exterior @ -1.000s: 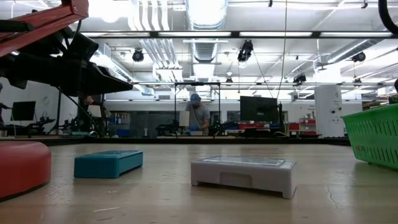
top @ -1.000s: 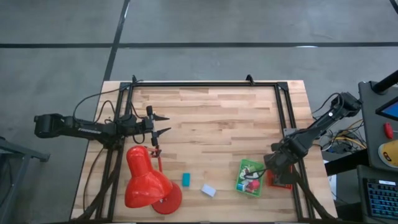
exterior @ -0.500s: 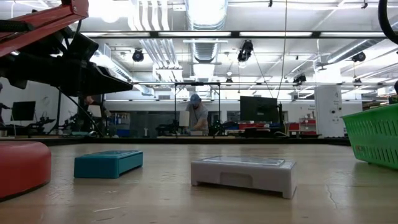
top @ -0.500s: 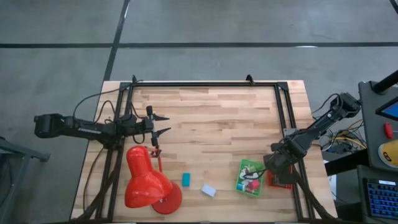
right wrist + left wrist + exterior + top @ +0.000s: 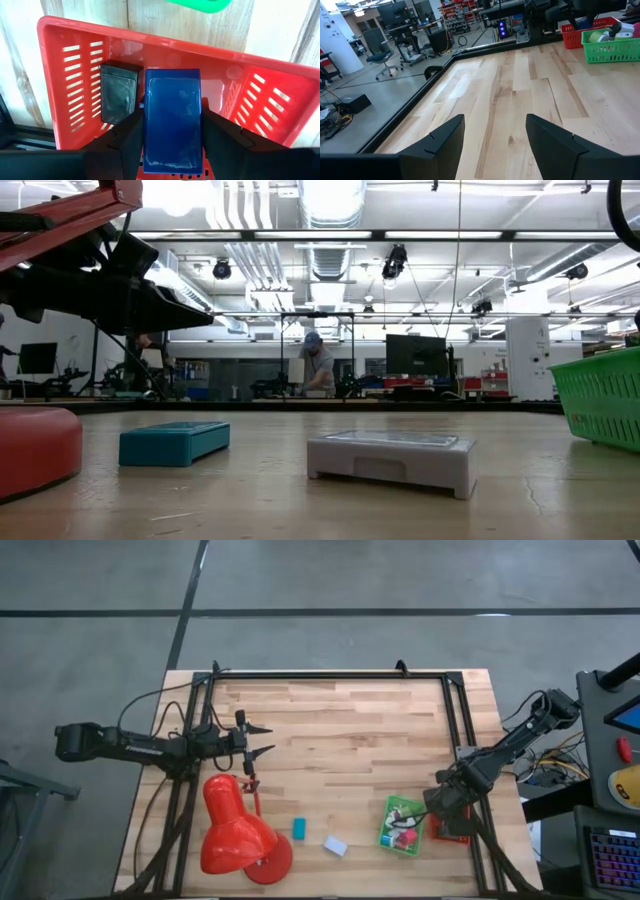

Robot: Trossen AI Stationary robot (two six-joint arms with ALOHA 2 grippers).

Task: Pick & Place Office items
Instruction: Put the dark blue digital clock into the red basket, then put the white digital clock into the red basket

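Right pincer [image 5: 172, 145] gripping dark blue block [image 5: 173, 117], over red tray [image 5: 70, 65]

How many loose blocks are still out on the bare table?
2: a teal block beside the lamp base, and a white block between it and the green tray. The lamp could hide others.

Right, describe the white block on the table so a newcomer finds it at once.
Start at the big red desk lamp at the table's front left. Just to its right lie two small loose blocks on the bare wood. The white block is the one farther from the lamp, pale where its neighbour, the teal block, is blue-green.
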